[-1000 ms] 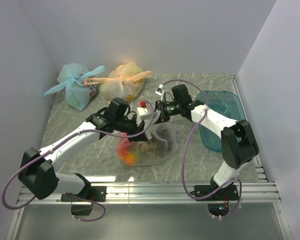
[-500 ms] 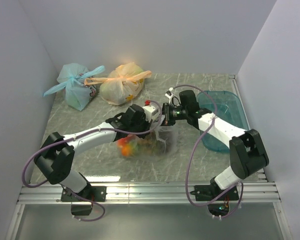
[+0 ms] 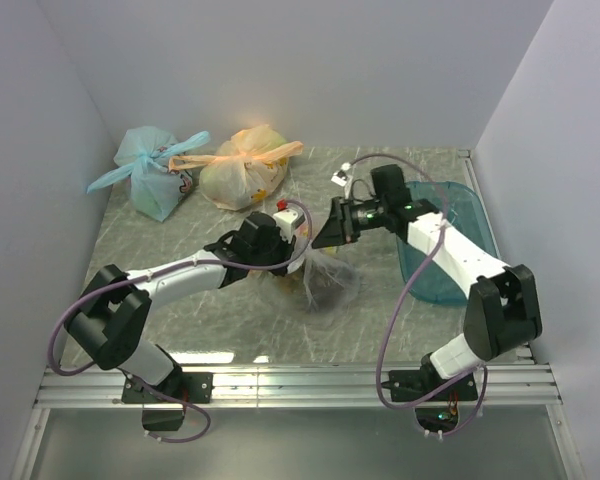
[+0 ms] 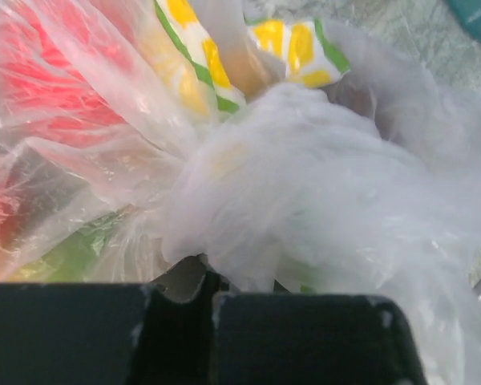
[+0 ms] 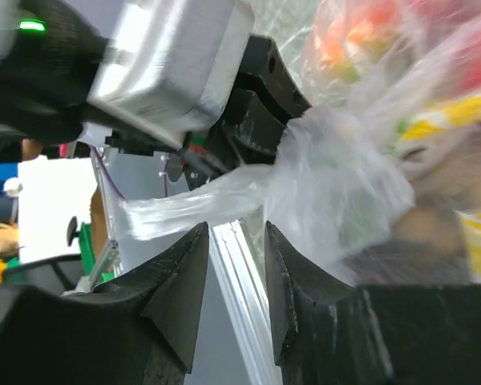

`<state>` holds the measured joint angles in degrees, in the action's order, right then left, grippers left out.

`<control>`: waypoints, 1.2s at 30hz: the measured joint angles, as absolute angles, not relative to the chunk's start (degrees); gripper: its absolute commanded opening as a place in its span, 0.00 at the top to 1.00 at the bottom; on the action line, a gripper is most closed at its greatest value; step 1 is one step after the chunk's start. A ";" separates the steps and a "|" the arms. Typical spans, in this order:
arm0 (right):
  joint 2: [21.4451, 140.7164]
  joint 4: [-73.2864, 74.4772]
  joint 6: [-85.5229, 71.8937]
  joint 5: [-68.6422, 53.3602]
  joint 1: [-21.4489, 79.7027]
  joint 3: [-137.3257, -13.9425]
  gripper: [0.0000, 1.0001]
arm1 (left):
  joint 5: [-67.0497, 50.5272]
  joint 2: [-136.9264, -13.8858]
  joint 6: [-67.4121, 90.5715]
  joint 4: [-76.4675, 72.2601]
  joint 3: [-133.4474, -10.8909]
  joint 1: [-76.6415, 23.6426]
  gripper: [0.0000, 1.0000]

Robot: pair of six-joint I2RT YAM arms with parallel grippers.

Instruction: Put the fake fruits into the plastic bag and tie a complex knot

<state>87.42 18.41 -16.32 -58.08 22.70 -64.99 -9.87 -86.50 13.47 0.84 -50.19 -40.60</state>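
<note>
Clear plastic bag [image 3: 325,280] on the table holds fake fruits [image 4: 40,96], knot [image 4: 305,200] bunched.

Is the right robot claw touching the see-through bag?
Touching. In the right wrist view, a twisted strip of the plastic bag runs sideways at the right gripper's two fingertips, which stand apart.

The grey marbled table [image 3: 170,250] carries the plastic bag [image 3: 325,280], a blue bag [image 3: 152,170], an orange-yellow bag [image 3: 242,165] and a teal bin [image 3: 450,225].

Robot lab test cell: plain white walls [image 3: 280,70] on 3 sides, marble-look tabletop [image 3: 160,250], alu extrusion rail [image 3: 310,385] w/ 2 bolted arms, loose cabling.
</note>
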 measured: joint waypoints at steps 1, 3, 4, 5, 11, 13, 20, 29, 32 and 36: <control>86.74 19.79 -14.92 -58.89 21.15 -65.56 0.59 | -10.26 -86.35 13.52 0.45 -49.78 -40.56 1.00; 85.27 21.10 -13.34 -59.46 18.13 -65.71 0.59 | -11.16 -85.89 14.00 -0.14 -48.95 -40.56 1.00; 84.60 21.41 -13.28 -59.13 16.73 -65.69 0.59 | -11.81 -85.60 14.33 -0.38 -48.58 -40.49 1.00; 84.25 21.23 -13.19 -58.39 15.55 -65.67 0.59 | -12.34 -85.34 14.50 -0.82 -48.23 -40.45 1.00; 89.47 21.78 -11.11 -51.83 18.72 -66.74 0.55 | -15.73 -84.71 15.44 -3.25 -47.64 -40.36 1.00; 92.64 22.46 -10.24 -50.43 20.34 -66.98 0.52 | -16.45 -84.73 15.94 -3.95 -47.64 -40.36 1.00; 95.13 23.07 -10.81 -52.53 21.52 -61.80 0.27 | -22.02 -86.72 21.71 -10.26 -47.35 -38.76 1.00; 95.92 8.84 -24.86 -57.82 28.21 -59.75 0.27 | -34.04 -87.15 32.53 -26.85 -42.02 -33.61 1.00; 97.78 2.94 -30.70 -59.20 29.76 -60.05 0.27 | -36.82 -87.13 34.57 -29.52 -41.32 -31.62 1.00; 98.39 8.67 -26.98 -59.79 29.76 -63.20 0.27 | -38.41 -87.11 36.23 -32.47 -40.07 -30.68 1.00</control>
